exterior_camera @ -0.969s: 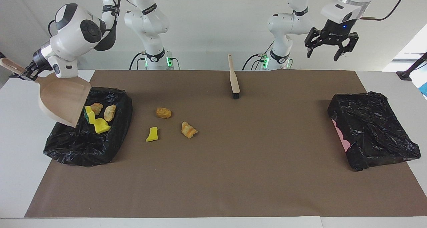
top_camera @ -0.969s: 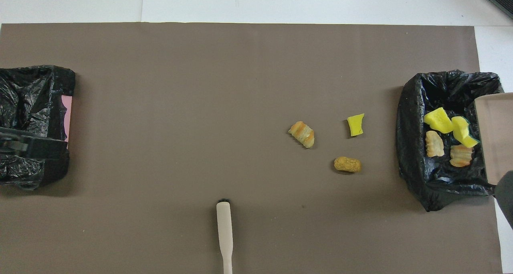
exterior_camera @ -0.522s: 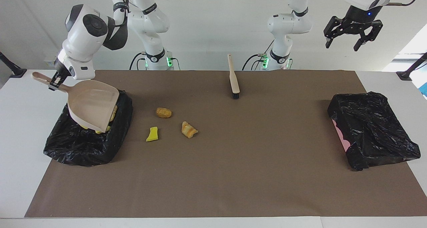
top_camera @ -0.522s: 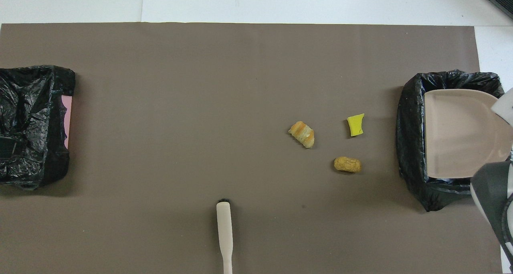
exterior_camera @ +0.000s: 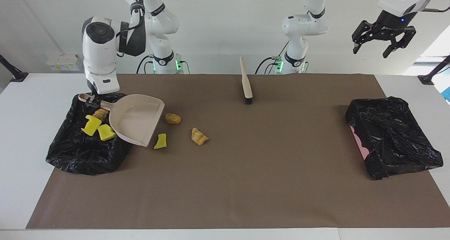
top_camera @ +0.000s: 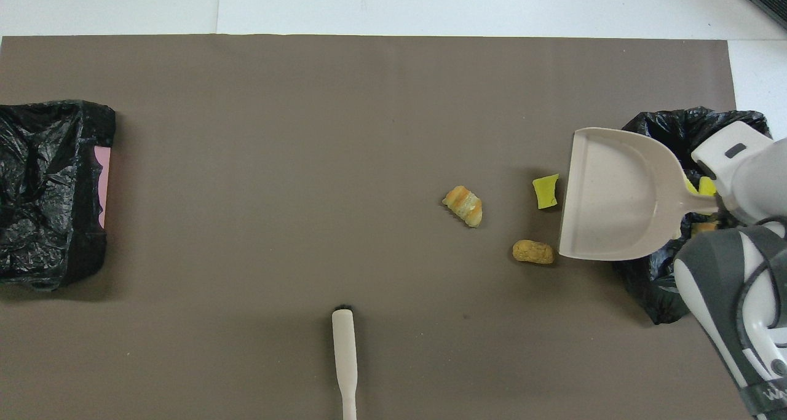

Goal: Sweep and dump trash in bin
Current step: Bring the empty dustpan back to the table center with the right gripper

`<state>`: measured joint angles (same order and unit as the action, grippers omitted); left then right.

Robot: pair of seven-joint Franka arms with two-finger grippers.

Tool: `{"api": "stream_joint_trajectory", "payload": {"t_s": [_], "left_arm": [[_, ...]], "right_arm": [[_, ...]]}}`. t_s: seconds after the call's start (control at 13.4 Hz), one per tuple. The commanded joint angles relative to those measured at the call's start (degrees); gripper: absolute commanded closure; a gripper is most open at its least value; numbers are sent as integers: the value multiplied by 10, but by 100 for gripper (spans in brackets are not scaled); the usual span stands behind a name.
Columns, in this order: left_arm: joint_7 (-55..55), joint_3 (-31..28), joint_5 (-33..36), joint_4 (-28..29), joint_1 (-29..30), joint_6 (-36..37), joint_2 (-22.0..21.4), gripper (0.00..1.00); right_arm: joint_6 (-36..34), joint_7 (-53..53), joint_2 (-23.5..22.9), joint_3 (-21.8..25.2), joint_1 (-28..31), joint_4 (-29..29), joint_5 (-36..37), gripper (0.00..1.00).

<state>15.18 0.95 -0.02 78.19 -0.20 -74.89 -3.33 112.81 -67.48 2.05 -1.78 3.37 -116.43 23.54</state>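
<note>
Beside the right gripper [exterior_camera: 92,100], clamped on the dustpan [exterior_camera: 136,117] handle, 3 trash lumps [exterior_camera: 172,118] lie on paper.

**A robot test bench in what looks like a lab**

Two white arms stand bolted at the edge of a plain white table [exterior_camera: 21,103], green lights glowing at their bases and cables trailing to the wall. Under the right gripper [exterior_camera: 92,98] and out past the raised left gripper [exterior_camera: 383,45] spreads one sheet of brown paper [exterior_camera: 246,169]. The bare white wall shows no household furniture. A black stand [exterior_camera: 434,73] beside the left gripper is probably camera gear.
</note>
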Motion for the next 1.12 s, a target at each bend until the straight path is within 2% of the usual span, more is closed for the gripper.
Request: {"api": "stream_joint_trajectory", "payload": {"t_s": [0.0, 0.15, 0.37, 0.52, 0.75, 0.97, 1.04], "left_arm": [[16, -3, -5, 12, 7, 13, -19, 0], [14, -3, -5, 12, 7, 12, -19, 0], [13, -3, -5, 12, 7, 12, -19, 0], [13, -3, -5, 12, 7, 12, -19, 0], [13, -3, -5, 12, 7, 12, -19, 0], [13, -3, -5, 12, 7, 12, -19, 0], [13, -3, -5, 12, 7, 12, -19, 0]], "right_arm": [[11, 80, -29, 1, -35, 2, -57, 100], [20, 176, -32, 1, -63, 2, -67, 100], [21, 316, -36, 1, -105, 2, -125, 100], [20, 461, -45, 1, -138, 2, -151, 100], [18, 631, -84, 1, -187, 33, -200, 100], [15, 796, -141, 1, -256, 90, -266, 100], [14, 848, -172, 1, -283, 122, -281, 100]]}}
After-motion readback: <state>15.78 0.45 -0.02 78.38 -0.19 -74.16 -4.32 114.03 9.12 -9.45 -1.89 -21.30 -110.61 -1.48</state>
